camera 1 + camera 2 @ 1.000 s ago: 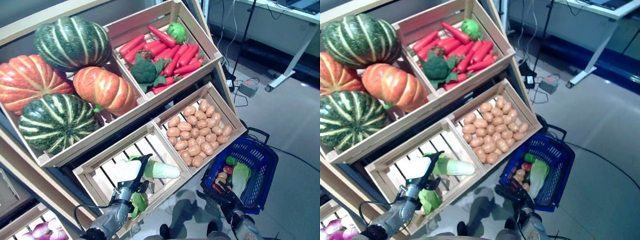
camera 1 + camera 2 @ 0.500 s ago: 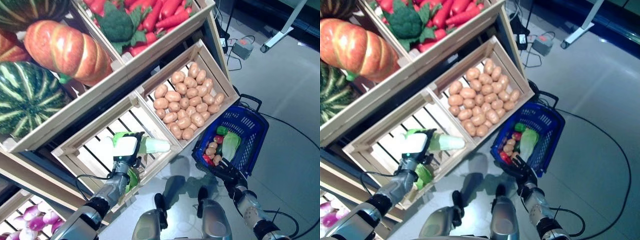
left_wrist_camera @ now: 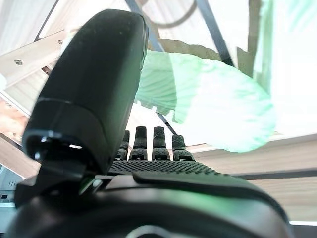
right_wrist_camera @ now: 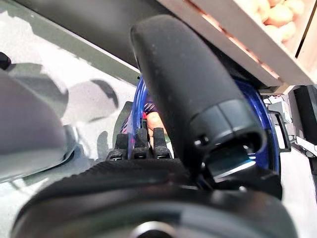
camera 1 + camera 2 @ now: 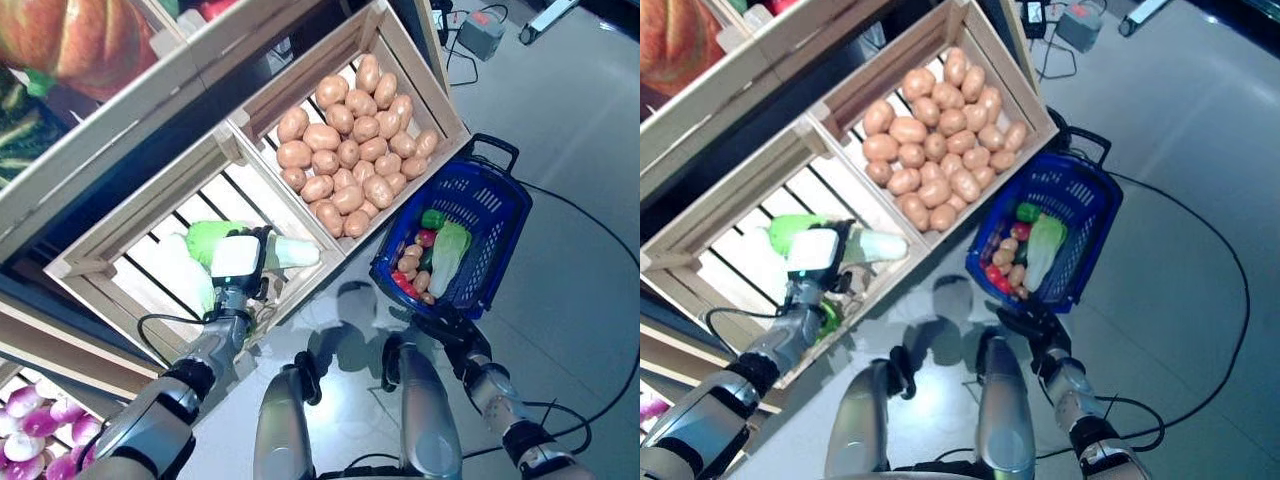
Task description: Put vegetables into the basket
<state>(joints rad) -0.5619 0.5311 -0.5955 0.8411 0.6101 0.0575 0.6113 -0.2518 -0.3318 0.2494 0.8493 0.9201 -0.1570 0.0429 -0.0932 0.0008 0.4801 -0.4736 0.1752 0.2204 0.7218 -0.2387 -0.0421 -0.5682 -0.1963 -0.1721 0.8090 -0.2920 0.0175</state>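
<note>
Lowered since the earlier frame, left hand (image 5: 237, 272) meets the cabbage (image 5: 205, 241); fingers straight, unclamped. Right hand (image 5: 452, 327), fingers uncurled, waits beside blue basket (image 5: 498, 196). Grasp seems next.

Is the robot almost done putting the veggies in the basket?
Partly. The blue basket already holds several vegetables, and the right hand is at its near rim. The left hand is in the slatted crate at a cabbage, not lifted yet. Potatoes still fill the next crate.

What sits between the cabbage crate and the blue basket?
The potato crate, full of potatoes, lies between the cabbage crate and the basket, in both eye views.
</note>
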